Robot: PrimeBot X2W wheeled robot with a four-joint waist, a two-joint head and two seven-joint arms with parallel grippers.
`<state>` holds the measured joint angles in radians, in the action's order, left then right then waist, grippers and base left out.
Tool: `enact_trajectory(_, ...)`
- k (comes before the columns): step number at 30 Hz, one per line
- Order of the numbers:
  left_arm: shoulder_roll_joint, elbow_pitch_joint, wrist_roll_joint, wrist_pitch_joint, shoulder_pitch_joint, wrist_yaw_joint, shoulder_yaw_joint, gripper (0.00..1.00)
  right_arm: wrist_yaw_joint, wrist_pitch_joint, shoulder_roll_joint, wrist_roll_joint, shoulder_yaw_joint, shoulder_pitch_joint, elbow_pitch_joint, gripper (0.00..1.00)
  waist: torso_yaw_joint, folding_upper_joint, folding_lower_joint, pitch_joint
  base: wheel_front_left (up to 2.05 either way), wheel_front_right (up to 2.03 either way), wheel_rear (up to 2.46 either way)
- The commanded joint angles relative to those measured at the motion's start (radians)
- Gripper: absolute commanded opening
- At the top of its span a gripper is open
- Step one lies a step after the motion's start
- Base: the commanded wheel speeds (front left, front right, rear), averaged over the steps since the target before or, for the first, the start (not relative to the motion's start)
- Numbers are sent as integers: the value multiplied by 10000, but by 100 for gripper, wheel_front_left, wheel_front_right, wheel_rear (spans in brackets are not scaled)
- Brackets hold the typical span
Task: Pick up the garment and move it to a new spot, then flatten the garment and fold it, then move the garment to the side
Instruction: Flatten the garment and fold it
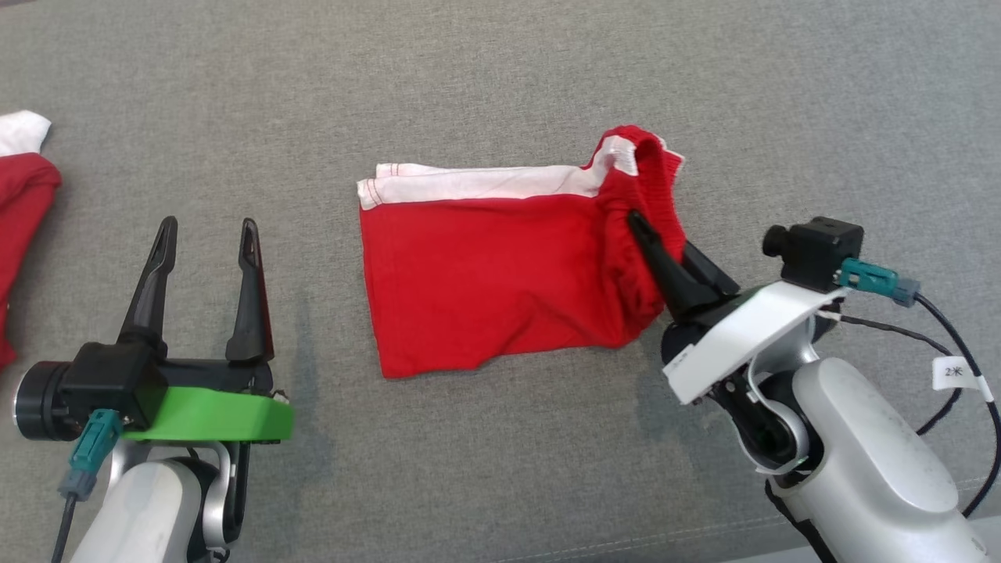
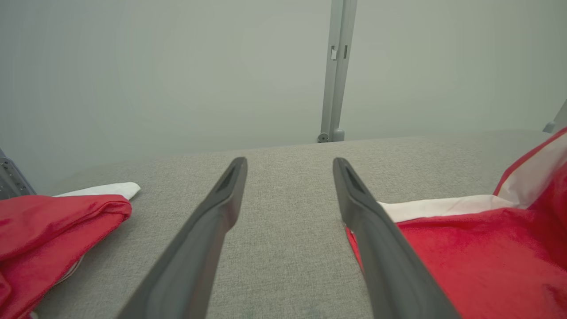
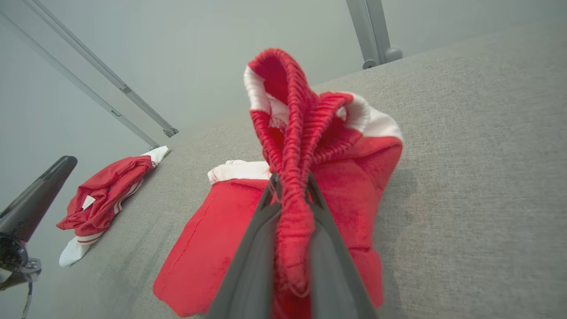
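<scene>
— Near the middle of the worktop (image 1: 500, 469), a little toward its right edge, lies the garment (image 1: 485, 289): red shorts with a white band along the far side. Which step is in hand, do you think?

— I judge it is the folding. Most of the cloth lies flat as a rough rectangle, but the ribbed waistband (image 1: 653, 180) at its right end stands up from the surface. The right gripper (image 1: 640, 227) is clenched on that waistband; in the right wrist view the elastic is squeezed between its two fingers.

— And the left gripper (image 1: 208, 227)?

— Its jaws are spread wide and hold nothing. It hovers over the front left part of the worktop, beside the left edge of the shorts, and as far as I can tell it does not touch them.

— What does the next move call for?

— I would raise the pinched end and carry it across toward the garment's left edge, so that one half comes down over the other. The cloth is held at one point only, so it may bunch or drag the flat part along. The free left gripper could press the left edge down.

— Does something stand in the way?

— Not much. A second garment (image 1: 27, 195), also red and white, lies crumpled at the left edge of the worktop, apart from the shorts. It may matter when the shorts go to the side. A grey post (image 2: 336, 71) rises beyond the far edge, and a black cable (image 1: 950, 399) hangs by the right arm. Neither touches the cloth.
</scene>
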<state>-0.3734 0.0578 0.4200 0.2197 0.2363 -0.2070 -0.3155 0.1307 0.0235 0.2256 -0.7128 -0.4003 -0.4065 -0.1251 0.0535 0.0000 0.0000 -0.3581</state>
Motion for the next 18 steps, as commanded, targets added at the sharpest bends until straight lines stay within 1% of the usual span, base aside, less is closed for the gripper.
enact_trajectory(1,17,-7,-68,-17,175,2,-11,100,0,-241,-80,-107,-231,-180,229,0,-148,0,0,-65,0,0,0)
enact_trajectory(5,133,-115,-19,47,303,70,-107,100,0,-785,-291,-163,-971,-556,377,0,-516,0,0,-213,0,0,0)
enact_trajectory(10,354,-269,-13,142,530,194,-295,100,2,-1065,-668,-271,-1782,-1081,-255,0,-1122,0,0,-469,0,0,0)
enact_trajectory(14,526,-525,20,236,679,316,-392,100,2,-847,-911,-451,-2094,-1522,-1058,0,-1533,0,0,-620,0,0,0)
enact_trajectory(18,644,-743,35,310,721,393,-415,100,2,-513,-1155,-638,-2353,-1939,-1791,0,-1732,0,0,-697,0,0,0)
